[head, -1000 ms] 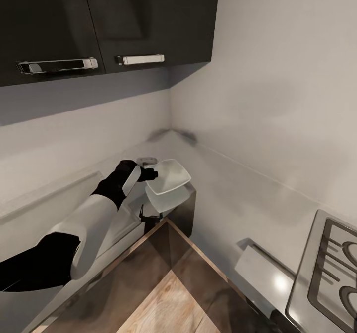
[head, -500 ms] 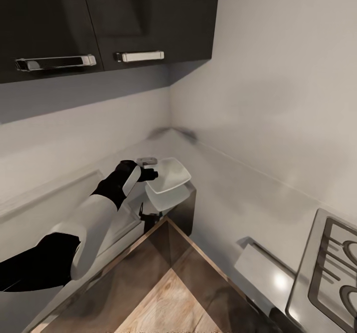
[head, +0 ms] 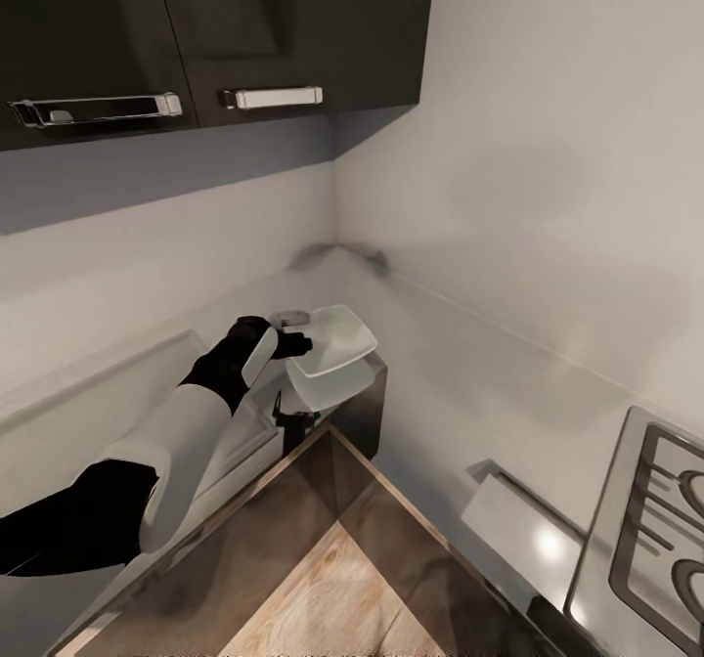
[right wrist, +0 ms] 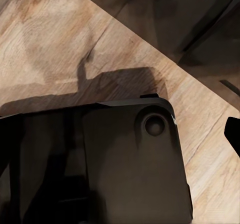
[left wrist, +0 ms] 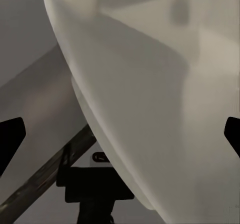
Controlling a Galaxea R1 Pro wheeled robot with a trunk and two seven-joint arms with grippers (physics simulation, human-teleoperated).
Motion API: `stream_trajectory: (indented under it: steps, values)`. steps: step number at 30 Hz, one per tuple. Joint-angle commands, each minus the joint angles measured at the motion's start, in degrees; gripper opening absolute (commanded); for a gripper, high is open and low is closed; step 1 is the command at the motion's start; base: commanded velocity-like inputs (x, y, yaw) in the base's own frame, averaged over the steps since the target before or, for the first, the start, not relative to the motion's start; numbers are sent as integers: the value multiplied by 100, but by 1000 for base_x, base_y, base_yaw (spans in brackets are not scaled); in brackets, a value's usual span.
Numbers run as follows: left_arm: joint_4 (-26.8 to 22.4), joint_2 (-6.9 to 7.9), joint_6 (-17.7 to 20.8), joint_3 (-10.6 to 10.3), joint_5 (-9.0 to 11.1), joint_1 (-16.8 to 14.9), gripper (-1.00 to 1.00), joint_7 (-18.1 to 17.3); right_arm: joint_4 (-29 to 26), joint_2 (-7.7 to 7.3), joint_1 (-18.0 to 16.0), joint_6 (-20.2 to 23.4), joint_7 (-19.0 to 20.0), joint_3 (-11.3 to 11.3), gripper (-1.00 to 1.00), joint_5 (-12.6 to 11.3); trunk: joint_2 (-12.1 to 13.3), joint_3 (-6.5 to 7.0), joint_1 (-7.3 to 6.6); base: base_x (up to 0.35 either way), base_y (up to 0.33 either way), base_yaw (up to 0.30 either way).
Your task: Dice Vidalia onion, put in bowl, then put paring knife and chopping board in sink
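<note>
My left fingers (head: 293,342) are spread wide open by the near rim of the white shallow squarish bowl (head: 335,341), which stands on the glossy grey counter (head: 460,373), near the corner under the dark wall cabinets (head: 293,31). The bowl lies straight ahead of them. Whether my right fingers are spread or closed, I cannot tell.

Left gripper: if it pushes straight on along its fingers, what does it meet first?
The bowl: its white wall sits right ahead of the left gripper, apparently touching already; depth is hard to judge.
</note>
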Motion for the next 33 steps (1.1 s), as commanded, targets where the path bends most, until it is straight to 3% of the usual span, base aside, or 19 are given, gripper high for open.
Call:
stream_trajectory:
  steps: [1,33]
  values:
    - [-5,3,19,-28,61,-4,100,48,-10,0,3,-10,-3,13,100,-56,-11,-19,3,0,0,0]
    - [-19,3,13,-28,53,-4,100,39,-8,-1,3,-10,-2,13,100,-56,-11,-313,3,0,0,0]
